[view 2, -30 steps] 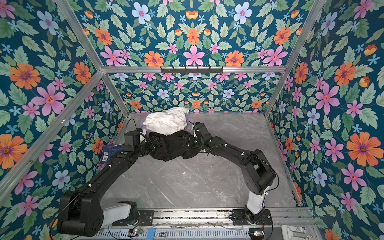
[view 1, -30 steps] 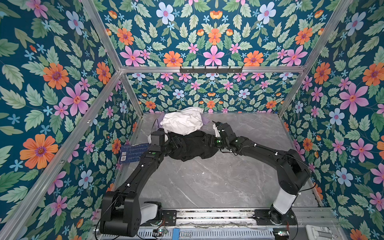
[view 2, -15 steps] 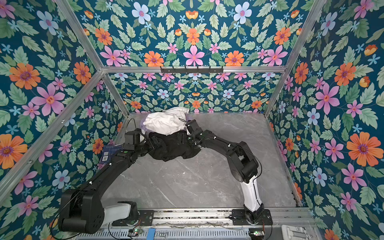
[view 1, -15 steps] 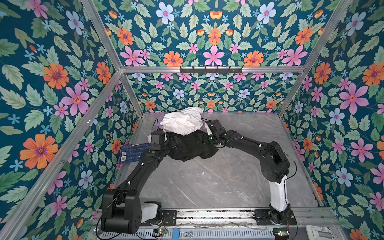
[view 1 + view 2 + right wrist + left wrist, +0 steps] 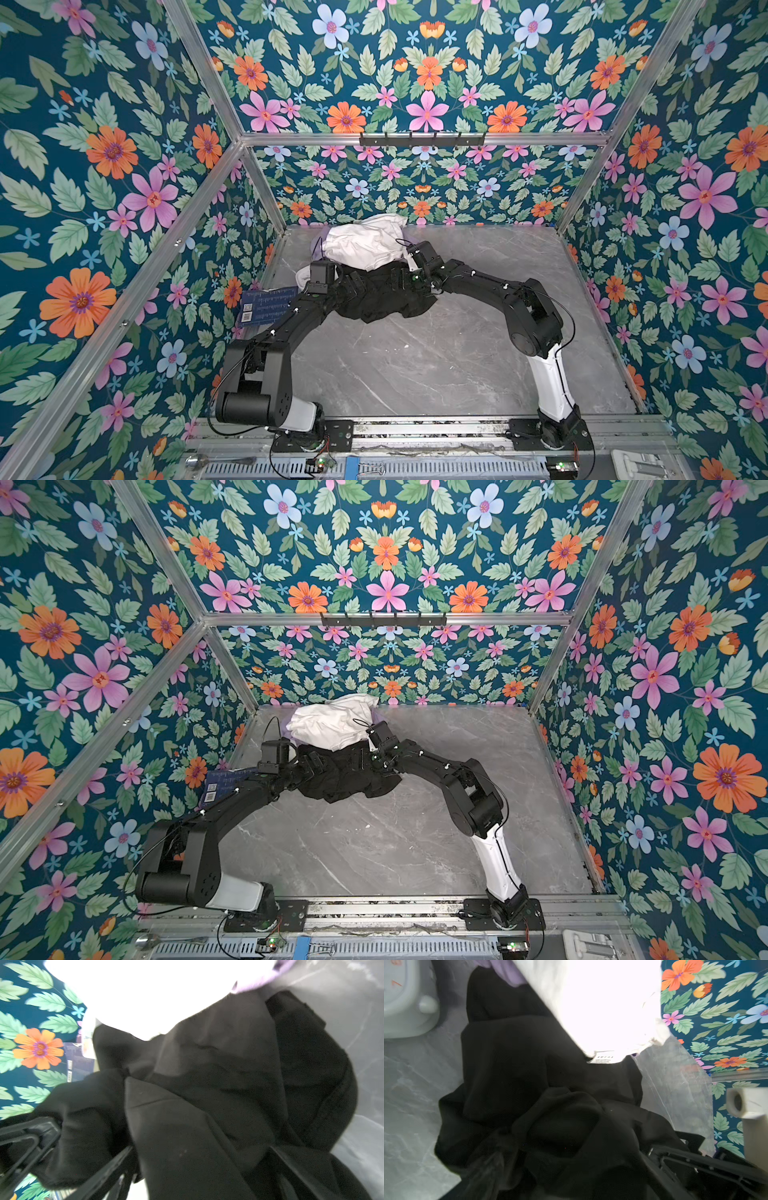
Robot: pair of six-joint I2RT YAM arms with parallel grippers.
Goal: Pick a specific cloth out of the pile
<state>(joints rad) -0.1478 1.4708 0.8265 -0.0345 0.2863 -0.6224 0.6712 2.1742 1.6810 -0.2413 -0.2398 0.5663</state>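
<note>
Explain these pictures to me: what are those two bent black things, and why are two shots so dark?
They are two robot arms fixed at the near edge of a grey table, inside a flowered booth. Two pictures come from two cameras overhead; the dark close-ups come from small cameras on the arms' wrists. At the back lies a pile of clothes: a white garment on top, a lavender garment peeking out, a black cloth spread forward. Both pincers, the left gripper and the right gripper, reach down towards the black cloth. The right one's jaws stand open with the cloth still below them; the left one's are open too.
</note>
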